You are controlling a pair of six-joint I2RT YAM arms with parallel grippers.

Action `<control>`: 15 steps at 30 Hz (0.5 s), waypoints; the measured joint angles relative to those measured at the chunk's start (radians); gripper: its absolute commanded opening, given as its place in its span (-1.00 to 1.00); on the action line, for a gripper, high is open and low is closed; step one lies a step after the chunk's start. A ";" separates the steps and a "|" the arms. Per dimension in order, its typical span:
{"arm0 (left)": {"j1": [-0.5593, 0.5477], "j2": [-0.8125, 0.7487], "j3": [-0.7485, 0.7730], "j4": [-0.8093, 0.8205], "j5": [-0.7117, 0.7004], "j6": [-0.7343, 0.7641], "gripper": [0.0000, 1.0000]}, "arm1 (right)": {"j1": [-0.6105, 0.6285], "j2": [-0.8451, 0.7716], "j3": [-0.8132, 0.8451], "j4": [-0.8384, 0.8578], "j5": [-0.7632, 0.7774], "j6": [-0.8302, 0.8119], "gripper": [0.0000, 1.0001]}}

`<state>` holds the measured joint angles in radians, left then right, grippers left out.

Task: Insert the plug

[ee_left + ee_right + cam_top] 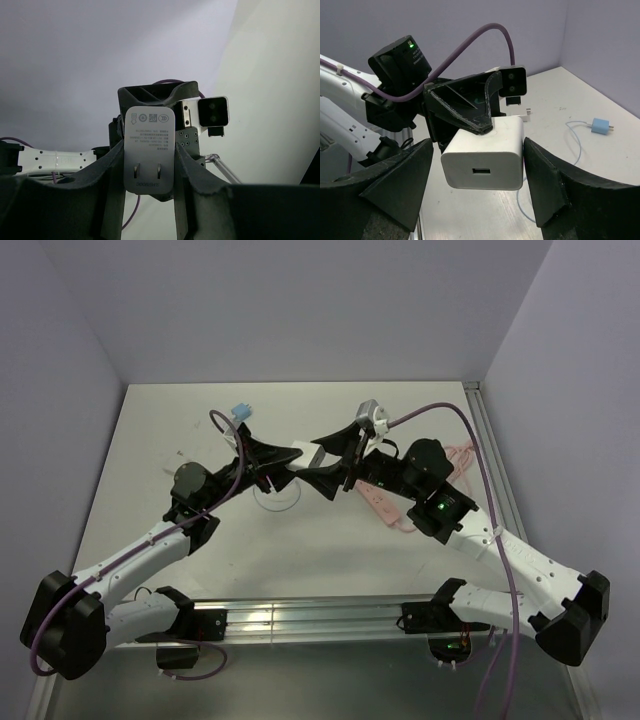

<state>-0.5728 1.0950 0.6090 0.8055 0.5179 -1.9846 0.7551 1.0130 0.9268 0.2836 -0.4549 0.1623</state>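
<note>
Your two arms reach in from the near edge and meet over the middle of the surface [150, 440]. Your left claw [149, 172] is clamped on the white charger [150, 145], one finger pressed to each side. The charger is held up off the surface, its two metal prongs facing the left wrist camera and its small socket facing the right wrist camera.

Your right claw [479, 165] sits around that same charger with its fingers [402, 175] spread wide apart. There is still a gap on one side, so it grips nothing.

Just to the right of the charger, a pink power strip [385, 505] lies flat on the surface, partly hidden under your right arm.

Farther back, near the far wall, a small blue plug [240, 412] rests on the surface, well apart from both claws.
</note>
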 measured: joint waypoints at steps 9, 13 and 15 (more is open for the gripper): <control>0.000 0.000 -0.008 0.005 0.000 0.000 -0.99 | 0.000 0.048 0.000 0.002 -0.003 -0.004 0.51; 0.000 0.000 -0.012 0.006 -0.002 -0.002 -0.99 | 0.000 0.060 0.001 0.010 -0.004 -0.008 0.16; 0.000 0.000 -0.014 0.007 -0.008 -0.010 -0.99 | 0.000 0.066 0.005 0.010 -0.002 -0.012 -0.15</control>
<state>-0.5724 1.0946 0.5945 0.8127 0.5095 -1.9945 0.7547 1.0786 0.9321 0.2935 -0.4572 0.1505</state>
